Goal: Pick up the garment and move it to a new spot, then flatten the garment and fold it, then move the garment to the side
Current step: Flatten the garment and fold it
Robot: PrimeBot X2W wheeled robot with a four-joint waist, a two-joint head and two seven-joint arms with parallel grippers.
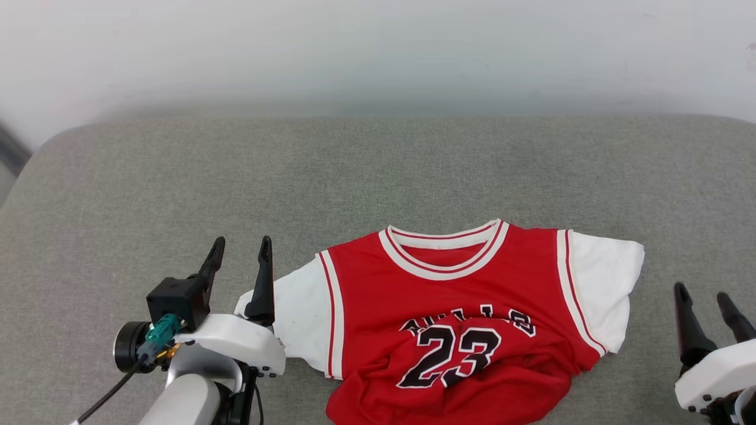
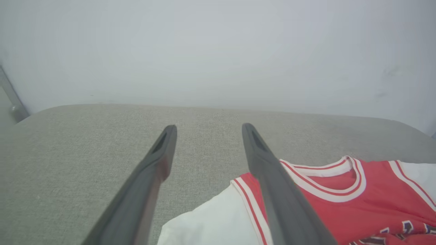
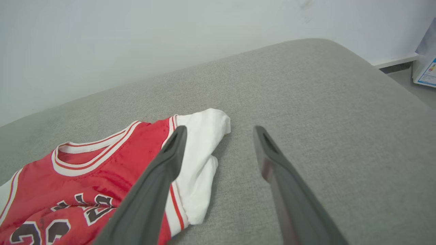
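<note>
Red jersey T-shirt [image 1: 449, 295] lies front-up on the grey fabric cushion [image 1: 177, 177], towards its near edge and a little right of the middle in your head view. The striped collar points away from you, towards the pale wall [image 1: 378, 47], and the black "23" reads upright below it. The chest lies fairly flat, but the lower part is bunched and creased, and the hem runs out of the bottom of the head view. The white sleeve on your right is rumpled at its outer end.

Your left gripper [image 1: 243, 240] stands wide open with nothing between its fingers. It sits just beside the other white sleeve, inner finger at the sleeve's edge; you cannot tell whether it touches the cloth.

Your right gripper [image 1: 702, 291] is also spread wide and empty, near the rumpled sleeve but clear of it, over bare cushion
</note>
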